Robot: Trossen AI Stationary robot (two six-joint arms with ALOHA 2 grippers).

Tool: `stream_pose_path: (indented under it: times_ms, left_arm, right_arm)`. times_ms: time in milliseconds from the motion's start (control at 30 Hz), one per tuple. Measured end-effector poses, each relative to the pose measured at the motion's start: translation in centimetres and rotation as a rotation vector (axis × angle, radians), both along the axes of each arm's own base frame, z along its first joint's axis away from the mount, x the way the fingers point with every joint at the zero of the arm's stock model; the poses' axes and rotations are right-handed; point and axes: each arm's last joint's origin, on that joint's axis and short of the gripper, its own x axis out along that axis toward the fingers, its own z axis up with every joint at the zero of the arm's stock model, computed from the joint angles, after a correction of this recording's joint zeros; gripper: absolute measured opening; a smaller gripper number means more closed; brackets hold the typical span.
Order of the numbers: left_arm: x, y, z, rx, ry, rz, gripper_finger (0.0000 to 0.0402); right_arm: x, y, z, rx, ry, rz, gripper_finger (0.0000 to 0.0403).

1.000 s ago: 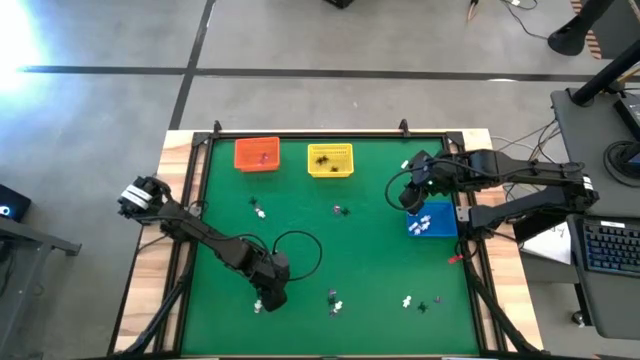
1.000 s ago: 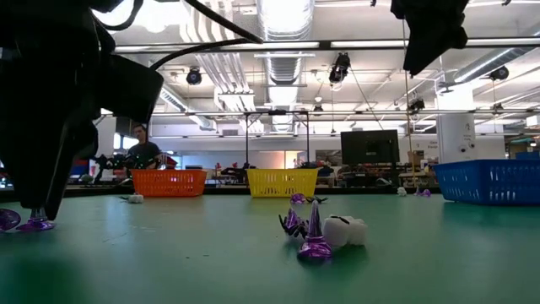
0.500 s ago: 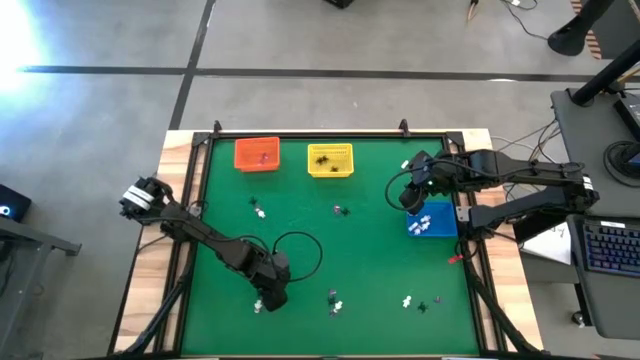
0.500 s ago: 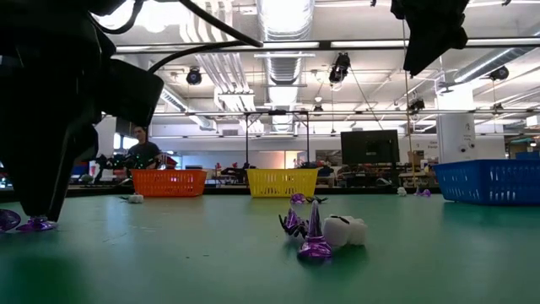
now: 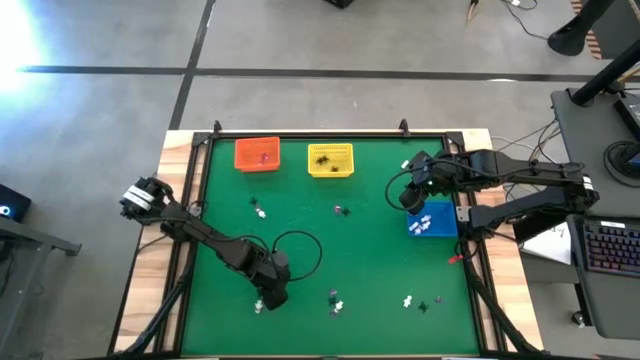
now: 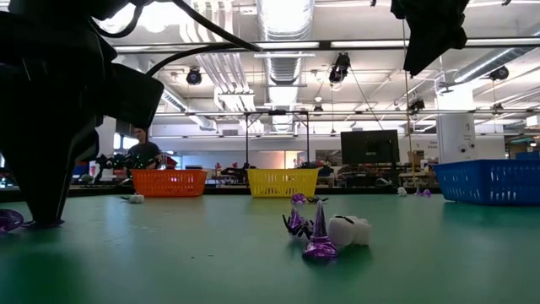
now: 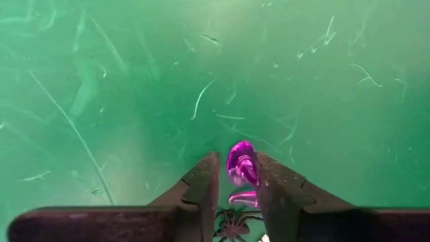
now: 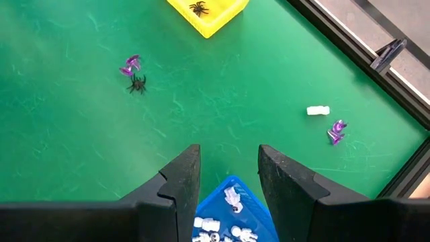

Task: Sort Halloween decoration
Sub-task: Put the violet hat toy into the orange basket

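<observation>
The Halloween decoration lies scattered on the green mat as tiny trinkets: a white one (image 5: 260,210), a purple and black pair (image 5: 340,210), and several near the front edge (image 5: 335,300) (image 5: 408,300). My left gripper (image 5: 265,300) (image 7: 238,168) is down at the mat's near left, closing around a purple trinket (image 7: 240,165). A black spider (image 7: 232,225) lies on the mat just behind it. My right gripper (image 5: 408,198) (image 8: 228,165) hangs open over the blue basket (image 5: 433,222), which holds white trinkets (image 8: 228,198). My left gripper has the purple trinket between its two fingers, at their free ends. The fingers come from above, pointing down. The trinket rests on the mat.
An orange basket (image 5: 257,154) and a yellow basket (image 5: 330,160) with a black spider in it stand along the far edge. A purple hat and a white trinket (image 6: 325,236) lie mid-mat in the low view. A black frame (image 5: 470,250) borders the mat.
My left gripper's fingers have closed in on the purple trinket at the mat. In the low view the trinket, visible beside the finger before, is now covered by it. The right arm has kept still.
</observation>
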Motion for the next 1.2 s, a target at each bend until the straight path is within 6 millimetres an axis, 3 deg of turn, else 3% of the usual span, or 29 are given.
stream_pose_path:
  times_ms: [333,600,767,1000,1200]
  left_arm:
    - [0.1,-0.1,0.2,-0.028,-0.016,-0.013,0.0007]
    - [0.0,-0.2,0.5,-0.055,-0.008,-0.023,0.0001]
    - [0.1,0.1,1.9,-0.046,-0.053,-0.008,0.0001]
    - [-0.5,1.9,3.9,0.012,-0.072,0.065,0.0000]
    - [-1.9,5.0,6.2,0.124,-0.069,0.154,0.0000]
  right_arm:
    - [0.0,0.0,0.0,-0.005,0.005,0.011,0.0141]
    - [0.0,0.0,0.0,0.001,-0.001,-0.002,0.0141]
    - [0.0,0.0,0.0,0.001,-0.002,-0.004,0.0141]
    - [0.0,0.0,0.0,0.001,-0.002,-0.004,0.0141]
    - [0.0,0.0,0.0,0.001,-0.002,-0.004,0.0141]
